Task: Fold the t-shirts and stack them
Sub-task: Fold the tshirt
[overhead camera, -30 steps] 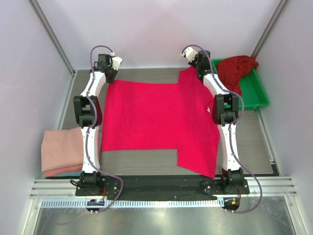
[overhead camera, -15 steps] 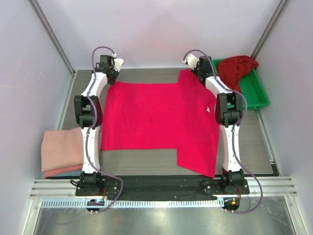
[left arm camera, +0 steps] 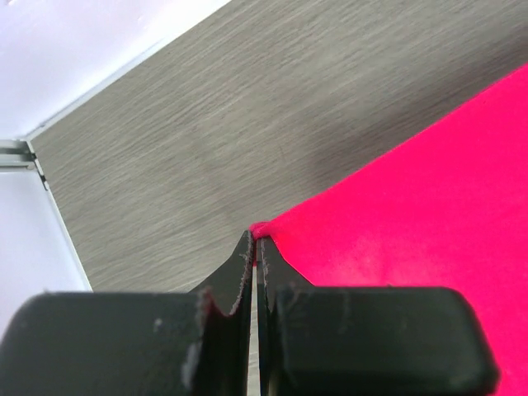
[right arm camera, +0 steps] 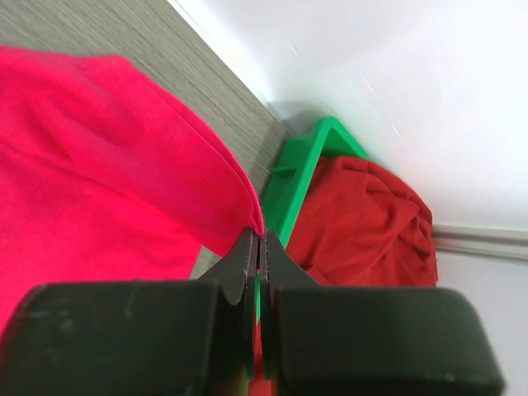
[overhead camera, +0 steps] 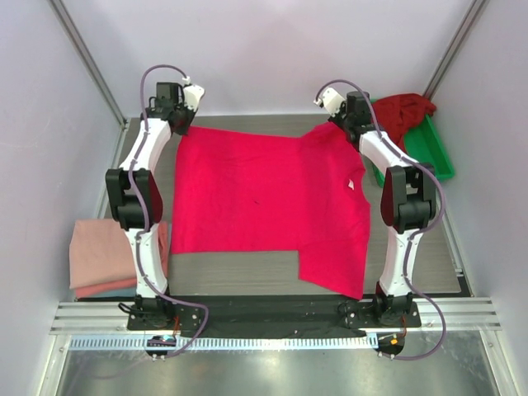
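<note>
A bright pinkish-red t-shirt point(overhead camera: 264, 198) lies spread over the middle of the table. My left gripper point(overhead camera: 177, 124) is shut on its far left corner, the cloth pinched at the fingertips in the left wrist view point(left arm camera: 258, 235). My right gripper point(overhead camera: 340, 122) is shut on the shirt's far right edge point(right arm camera: 257, 229) and lifts it a little. A darker crimson t-shirt point(overhead camera: 402, 115) lies crumpled in the green tray and shows in the right wrist view point(right arm camera: 367, 223). Pale salmon-pink folded t-shirts point(overhead camera: 103, 254) are stacked at the near left.
The green plastic tray point(overhead camera: 437, 153) stands at the far right, close to my right gripper; its rim shows in the right wrist view point(right arm camera: 307, 169). Pale walls close the table at the back and sides. A metal rail point(overhead camera: 264, 315) runs along the near edge.
Both grippers moved up and the right one also outward, pulling the shirt's far edge taut. The right arm's elbow swung right and the far right corner rose off the table.
</note>
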Robot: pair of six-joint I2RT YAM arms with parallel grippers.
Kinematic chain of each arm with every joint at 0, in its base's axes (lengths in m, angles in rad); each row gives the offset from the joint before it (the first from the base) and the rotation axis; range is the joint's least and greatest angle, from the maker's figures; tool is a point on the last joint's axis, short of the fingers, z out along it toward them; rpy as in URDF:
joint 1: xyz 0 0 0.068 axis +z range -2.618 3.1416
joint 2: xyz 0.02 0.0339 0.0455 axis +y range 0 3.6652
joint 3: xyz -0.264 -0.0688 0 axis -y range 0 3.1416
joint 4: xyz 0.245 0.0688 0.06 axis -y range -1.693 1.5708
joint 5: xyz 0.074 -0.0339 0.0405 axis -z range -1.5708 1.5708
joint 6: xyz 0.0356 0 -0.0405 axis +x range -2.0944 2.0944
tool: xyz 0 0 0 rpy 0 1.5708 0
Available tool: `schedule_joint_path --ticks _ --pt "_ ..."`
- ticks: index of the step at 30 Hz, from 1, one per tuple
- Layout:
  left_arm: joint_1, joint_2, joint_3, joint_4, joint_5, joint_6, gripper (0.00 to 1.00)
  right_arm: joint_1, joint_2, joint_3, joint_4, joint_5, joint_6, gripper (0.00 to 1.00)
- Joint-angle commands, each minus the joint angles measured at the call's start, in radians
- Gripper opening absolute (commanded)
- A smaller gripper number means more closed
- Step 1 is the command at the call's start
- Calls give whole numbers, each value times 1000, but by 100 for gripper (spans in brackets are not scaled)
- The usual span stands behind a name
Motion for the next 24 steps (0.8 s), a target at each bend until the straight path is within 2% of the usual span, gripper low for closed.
schedule_joint_path --ticks 1,17,24 --pt "4 -66 -38 25 26 19 0 1 -103 -43 33 -13 7 1" --pt "32 -168 -173 32 38 42 0 6 -364 -327 -24 -53 71 1" --pt "38 -246 -280 34 43 49 0 7 -450 -395 -61 -62 83 1"
